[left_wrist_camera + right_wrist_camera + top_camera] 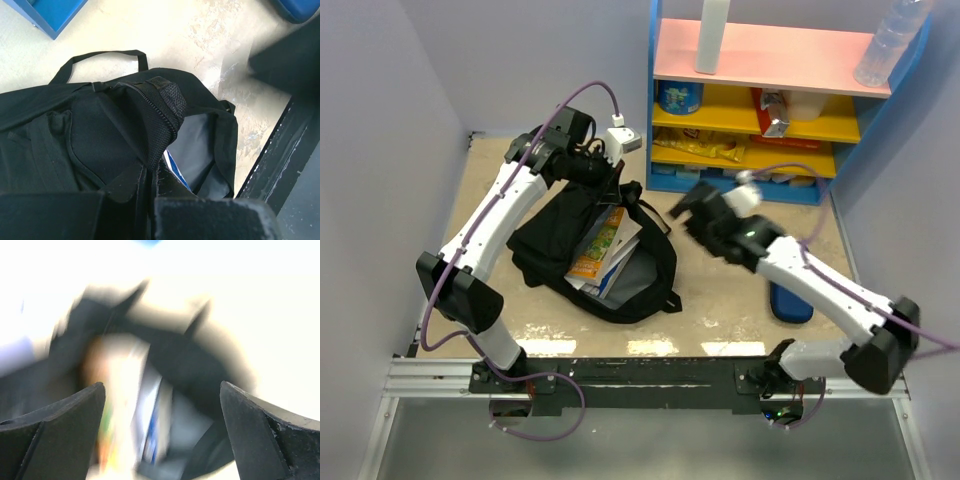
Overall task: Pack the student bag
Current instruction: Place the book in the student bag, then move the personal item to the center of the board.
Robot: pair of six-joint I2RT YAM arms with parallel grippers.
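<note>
Clamps left gripper (150, 200) on the rim of the student bag (545, 235), central on the surface (720, 315), to hold its mouth agape (books (600, 250) poking out); spreads right gripper (161, 385) wide, empty, just beside.

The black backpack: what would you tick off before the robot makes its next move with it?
1. Mouth of the backpack open: ok.
2. Grip of the left pincer on the zipper edge: ok, shut on the fabric.
3. Is the right pincer open and empty: ok.
4. Are the books fully inside: cannot tell, they show in the opening.
5. Is the pencil case packed: not ok, it lies on the table.
6. Right wrist view sharp: not ok, blurred.
</note>
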